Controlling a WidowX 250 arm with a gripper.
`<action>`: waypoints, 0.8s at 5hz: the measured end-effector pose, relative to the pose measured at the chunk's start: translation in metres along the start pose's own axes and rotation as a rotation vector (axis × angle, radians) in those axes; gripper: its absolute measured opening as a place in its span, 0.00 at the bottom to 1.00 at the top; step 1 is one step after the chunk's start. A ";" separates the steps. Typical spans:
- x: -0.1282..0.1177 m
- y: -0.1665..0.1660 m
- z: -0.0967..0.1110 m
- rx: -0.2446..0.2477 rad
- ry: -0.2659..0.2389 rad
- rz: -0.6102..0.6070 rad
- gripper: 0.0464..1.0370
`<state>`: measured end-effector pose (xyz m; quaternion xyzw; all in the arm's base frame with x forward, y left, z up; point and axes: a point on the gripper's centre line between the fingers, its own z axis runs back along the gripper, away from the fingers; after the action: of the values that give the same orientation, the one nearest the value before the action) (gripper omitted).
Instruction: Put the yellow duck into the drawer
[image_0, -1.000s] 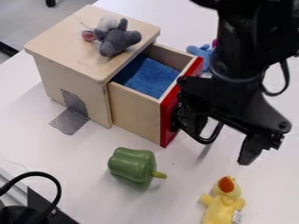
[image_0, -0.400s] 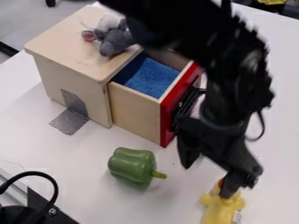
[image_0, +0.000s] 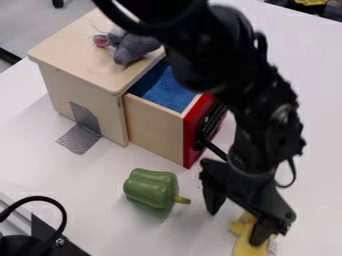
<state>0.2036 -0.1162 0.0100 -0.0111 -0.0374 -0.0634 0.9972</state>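
1. In the camera view, the yellow duck (image_0: 246, 244) is on the white table (image_0: 80, 200), at the near side, a bit to the right. It is not in the drawer (image_0: 157, 117).
2. The duck looks soft, like a stuffed toy. It is bright yellow, with a little pale tag at its right side. The black gripper (image_0: 234, 227) hides a lot of it, and its face is covered up.
3. The gripper is wide open, with its two fingers far from each other. The right one is over the duck, and the left one is off to the duck's left. It is not squeezing anything. You cannot tell if the right one touches the duck.
4. The drawer is pulled out to the right from the wooden box (image_0: 80, 90). It has a red front with a black handle (image_0: 212, 120), and soft-looking blue stuff (image_0: 165, 95) inside.
5. A gray toy mouse (image_0: 135, 48) lies on top of the box.
6. A green toy pepper (image_0: 148, 187) is left of the gripper, nearer than the drawer. Its stem points right.
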 end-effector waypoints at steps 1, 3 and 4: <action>-0.006 -0.007 -0.010 -0.002 0.002 0.047 0.93; -0.012 -0.013 -0.014 -0.015 -0.012 0.111 0.36; -0.015 -0.013 -0.006 0.002 -0.005 0.098 0.14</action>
<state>0.1873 -0.1276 0.0035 -0.0121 -0.0394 -0.0142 0.9990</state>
